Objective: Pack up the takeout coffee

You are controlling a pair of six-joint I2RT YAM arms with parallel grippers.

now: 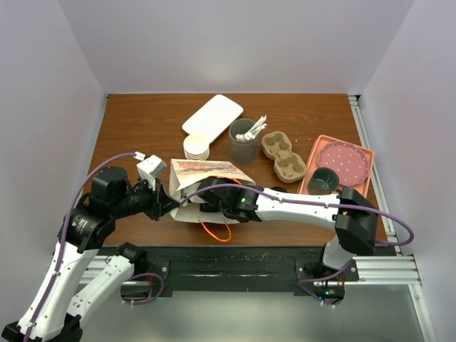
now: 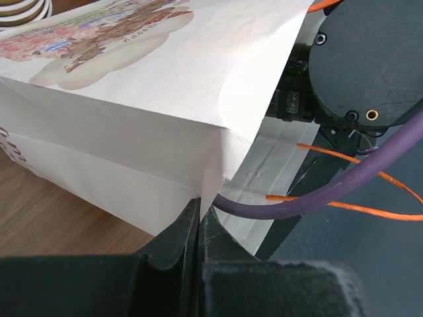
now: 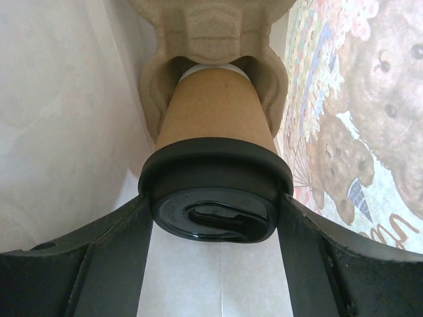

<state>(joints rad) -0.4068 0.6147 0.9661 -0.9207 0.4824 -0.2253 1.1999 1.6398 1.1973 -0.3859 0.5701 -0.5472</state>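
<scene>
The white paper bag (image 1: 206, 174) with a bear print lies on its side at the table's near middle. My left gripper (image 2: 198, 212) is shut on the edge of the bag (image 2: 165, 99) at its mouth. My right arm (image 1: 285, 206) reaches into that mouth, and its fingers are hidden in the top view. Inside the bag, the takeout coffee (image 3: 215, 119), a brown cup with a black lid (image 3: 211, 175), sits with its base in a pulp carrier (image 3: 211, 33). My right gripper (image 3: 215, 205) is shut on the lid, one finger against each side.
Behind the bag stand a stack of lidless cream cups (image 1: 196, 147), a white tray (image 1: 212, 114), a dark grey cup of utensils (image 1: 243, 142) and a second pulp carrier (image 1: 283, 157). A pink tray (image 1: 349, 153) with a dark cup (image 1: 324, 179) is at right. Orange bag handles (image 1: 217, 233) trail near the front edge.
</scene>
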